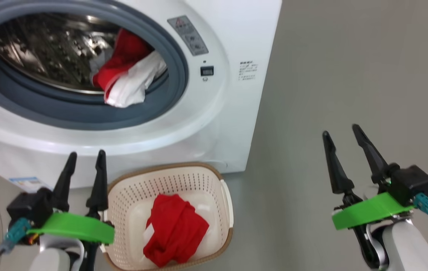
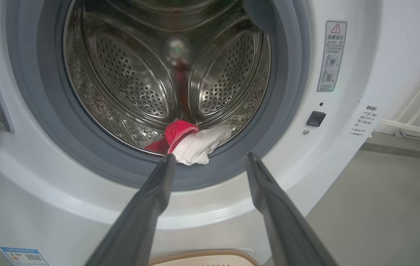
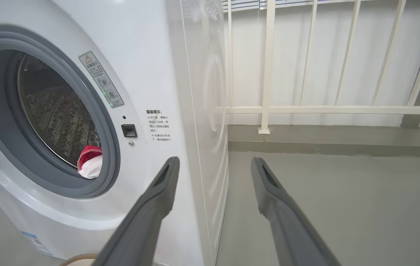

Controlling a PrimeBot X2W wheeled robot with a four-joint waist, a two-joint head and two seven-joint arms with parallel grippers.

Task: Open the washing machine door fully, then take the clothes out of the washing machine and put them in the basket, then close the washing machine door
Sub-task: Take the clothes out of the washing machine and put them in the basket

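Hovering empty, left claw (image 1: 87, 153): fingers fully parted, pointing at the washing machine (image 1: 214, 113). Basket (image 1: 226, 195) just right of this claw, holding one red garment (image 1: 174, 229). Remaining clothes (image 1: 127, 71), red and white, ahead of the claw, draped over the grey ring (image 1: 86, 113). Right claw (image 1: 340, 129): parted, empty, over the floor (image 1: 330, 56), with the machine to its left.

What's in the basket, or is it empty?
Not empty. One red garment lies in the basket, with cream floor showing around it. More clothes, red and white, sit in the washer's mouth.
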